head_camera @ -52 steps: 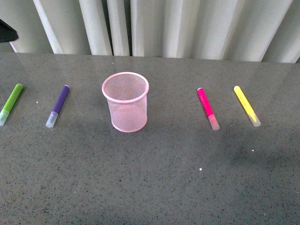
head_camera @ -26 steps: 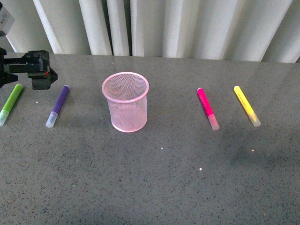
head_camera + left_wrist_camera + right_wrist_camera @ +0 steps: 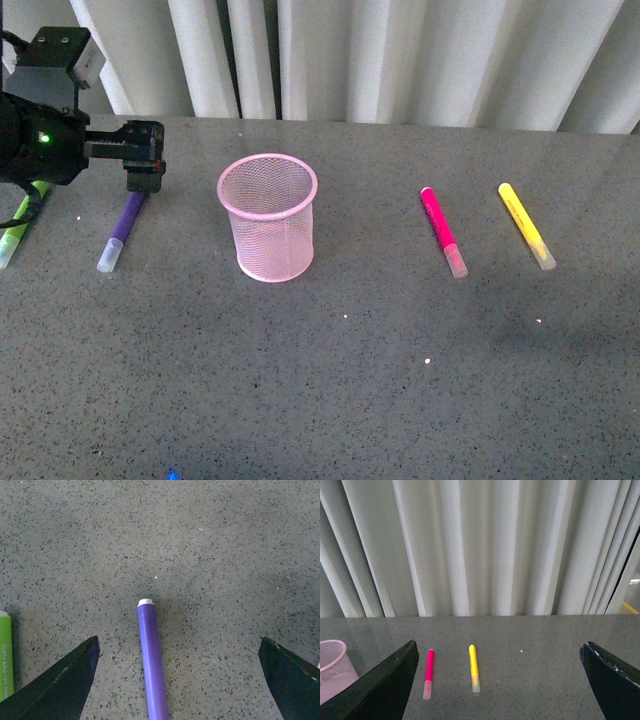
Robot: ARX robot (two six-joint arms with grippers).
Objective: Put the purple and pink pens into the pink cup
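At nine o'clock of the pink cup (image 3: 270, 245), the left gripper (image 3: 146, 178) hovers over the purple pen's (image 3: 120, 232) far end, jaws spread wide, gripping nothing. The cup stands upright, seemingly empty. At its three o'clock lies the pink pen (image 3: 440, 228), with a yellow marker (image 3: 525, 225) beyond. The right gripper (image 3: 498, 644) gapes wide, empty too. Nothing is done yet: both pens are yet to be lifted and inserted.

The left arm (image 3: 40, 140) is matt black and rounded at the wrist, where a small green light (image 3: 42, 137) glows. A pale grey box (image 3: 62, 52) with dark screws sits on top, and a black cable (image 3: 12, 40) curves beside it. The left hand (image 3: 146, 172) is black and blocky. The right hand (image 3: 498, 643) has dark, wedge-shaped fingers (image 3: 380, 690).
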